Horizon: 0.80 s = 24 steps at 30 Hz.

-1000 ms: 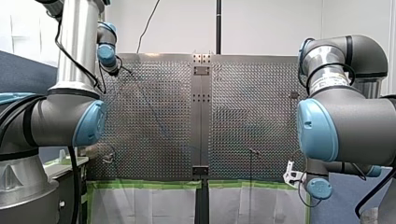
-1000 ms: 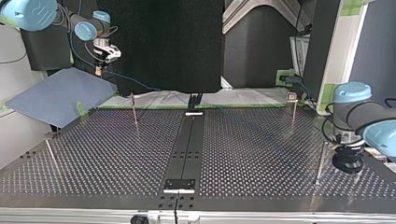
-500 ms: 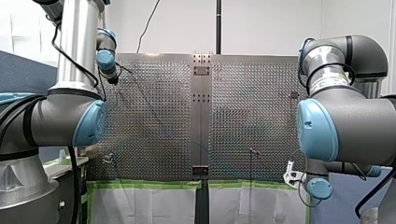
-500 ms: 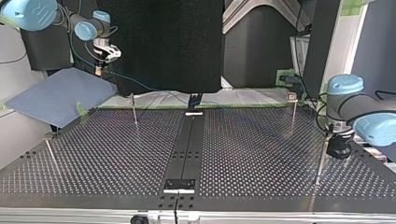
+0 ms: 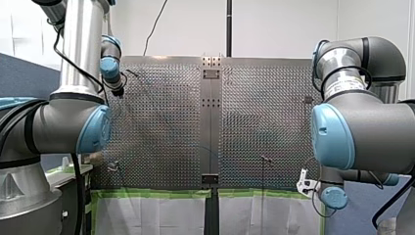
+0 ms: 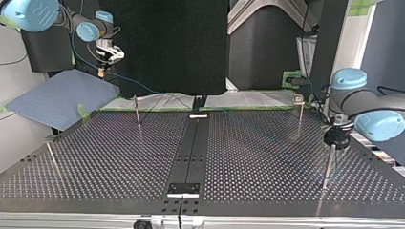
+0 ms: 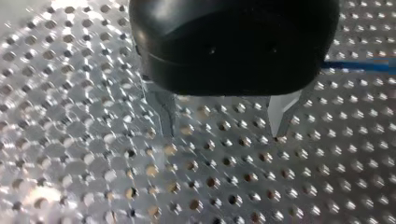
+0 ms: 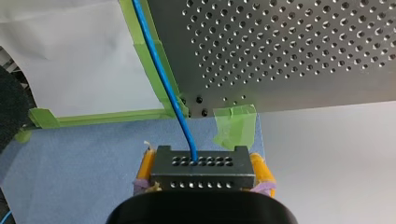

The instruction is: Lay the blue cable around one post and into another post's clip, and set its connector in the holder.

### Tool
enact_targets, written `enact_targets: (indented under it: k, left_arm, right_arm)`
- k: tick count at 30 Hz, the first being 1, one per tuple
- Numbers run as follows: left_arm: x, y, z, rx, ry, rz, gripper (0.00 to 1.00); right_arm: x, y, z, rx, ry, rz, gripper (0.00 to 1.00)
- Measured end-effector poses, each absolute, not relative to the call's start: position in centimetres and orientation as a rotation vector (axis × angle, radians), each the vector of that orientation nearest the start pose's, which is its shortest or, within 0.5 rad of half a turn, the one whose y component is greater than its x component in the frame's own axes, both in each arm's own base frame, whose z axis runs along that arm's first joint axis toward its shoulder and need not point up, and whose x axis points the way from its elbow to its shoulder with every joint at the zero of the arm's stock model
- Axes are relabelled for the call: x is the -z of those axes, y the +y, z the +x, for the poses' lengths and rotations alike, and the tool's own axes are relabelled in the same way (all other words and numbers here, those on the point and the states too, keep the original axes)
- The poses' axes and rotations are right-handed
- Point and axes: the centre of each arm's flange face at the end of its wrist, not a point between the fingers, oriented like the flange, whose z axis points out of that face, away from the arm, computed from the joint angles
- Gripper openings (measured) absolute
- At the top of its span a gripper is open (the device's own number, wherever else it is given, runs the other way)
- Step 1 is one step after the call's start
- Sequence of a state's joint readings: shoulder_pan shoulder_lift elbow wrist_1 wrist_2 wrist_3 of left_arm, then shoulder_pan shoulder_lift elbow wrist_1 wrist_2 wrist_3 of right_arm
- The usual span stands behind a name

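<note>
Two robot arms, my left arm point(image 5: 73, 122) and my right arm point(image 5: 362, 132); two grippers, my left gripper point(image 7: 223, 121) and my right gripper point(image 8: 204, 161), each with two fingers; one blue cable point(image 8: 187, 135); one dark connector point(image 8: 204, 179); one perforated table point(image 6: 267, 157), made of two panels with one dark centre strip point(image 6: 190, 152) between them; four thin upright posts, placed as the top view shows them: far left post point(image 6: 137, 113), far right post point(image 6: 300, 117), near left post point(image 6: 52, 160), near right post point(image 6: 328, 164); one blue-grey sheet point(image 6: 57, 98).
</note>
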<state>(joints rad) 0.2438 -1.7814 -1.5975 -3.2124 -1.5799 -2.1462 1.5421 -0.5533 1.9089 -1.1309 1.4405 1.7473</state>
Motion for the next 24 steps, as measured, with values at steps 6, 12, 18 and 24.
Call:
enact_targets:
  k: [6,12,18,24]
  left_arm:
    - [-35.1,0.1,54.4,0.181,1.765,-0.758,0.98]
    - [-33.7,-0.5,54.6,0.172,1.819,-0.75,0.98]
    - [-31.1,-1.1,55.0,0.133,1.899,-0.725,0.98]
    - [-30.7,-1.2,55.4,0.136,1.891,-0.722,0.98]
  right_arm:
    - [11.7,-52.3,13.3,-1.297,-1.488,1.348,0.0]
    - [11.7,-52.3,13.4,-1.298,-1.487,1.35,0.0]
    - [11.7,-52.2,13.5,-1.299,-1.488,1.351,0.0]
    - [11.7,-52.2,13.5,-1.299,-1.487,1.352,0.0]
